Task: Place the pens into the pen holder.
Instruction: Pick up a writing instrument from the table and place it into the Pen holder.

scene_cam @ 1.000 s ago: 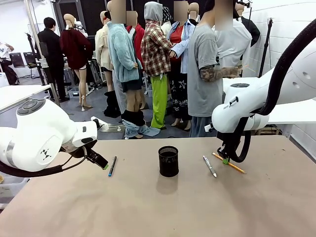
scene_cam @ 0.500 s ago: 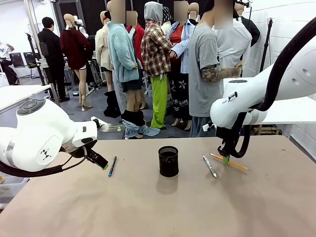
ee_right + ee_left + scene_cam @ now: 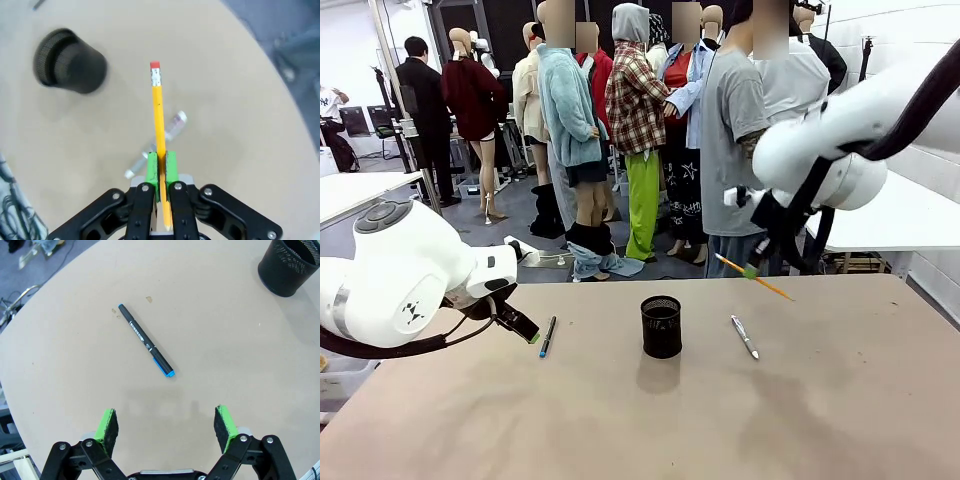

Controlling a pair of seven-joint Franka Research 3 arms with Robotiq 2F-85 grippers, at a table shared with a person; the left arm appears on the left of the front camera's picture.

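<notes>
I'm working over a plain tan counter [image 3: 620, 420] with a matte, bare-looking top, lit evenly enough that the pen holder [image 3: 661, 327] throws a soft shadow toward me. The holder, a black mesh cup, stands upright near the middle of the surface. To its left lies the dark pen [image 3: 548, 336] with the blue end, flat on the counter and apart from the cup; in the left wrist view that pen [image 3: 146, 340] lies diagonally ahead of my left gripper [image 3: 166, 420], whose fingers are spread wide and hold nothing, with a couple of small specks on the counter [image 3: 225, 340] close to its dark end. To the right of the cup the silver-grey pen [image 3: 745, 337] lies flat. My right gripper [image 3: 752, 270] hangs above the far right part of the counter with its fingers pinched tight on the orange pencil [image 3: 755, 278], which is clear of the surface and tilted. In the right wrist view the pencil [image 3: 157, 110] runs straight out between the green pads, eraser end forward, with the holder [image 3: 70, 62] below and off to one side. Beyond the far edge stands a person in a grey T-shirt [image 3: 730, 130]; behind are a grey floor, white walls and a white table at the left.
</notes>
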